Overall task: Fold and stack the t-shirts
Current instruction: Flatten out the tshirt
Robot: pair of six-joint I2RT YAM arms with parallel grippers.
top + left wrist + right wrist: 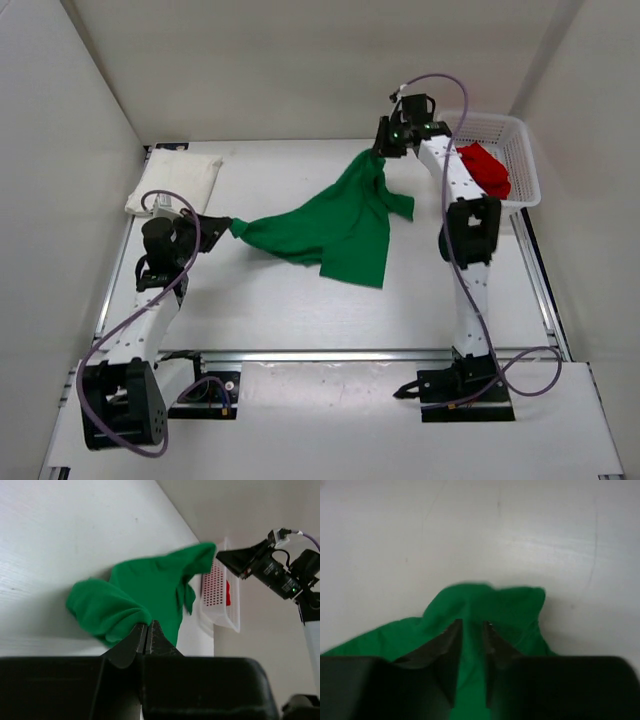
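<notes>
The green t-shirt (335, 225) hangs stretched across the middle of the desk (270, 300), slung between the two arms. Its lower part drapes down toward 5 o'clock, with a hem lying on the desk surface.

At the shirt's 9 o'clock corner, the left claw (222, 226) has its jaws pressed together on a bunched fold of the green cloth. The left wrist view shows the two tips meeting on the fabric with no gap.

At the shirt's 1 o'clock end, the cloth rises to a narrow peak at the right claw (379, 150). In the right wrist view its fingers (451, 640) stand a little apart. Green cloth fills the gap and bulges past the tips above the bare desk. Whether they actually grip the fabric cannot be told from this close, dim view.

The red t-shirt (487, 170) lies crumpled in the white mesh basket (522, 150) at the desk's 2 o'clock corner, just beside the right arm's forearm. The white t-shirt (175, 185) rests folded flat at the 10 o'clock corner, near the left arm and well apart from the green shirt.
</notes>
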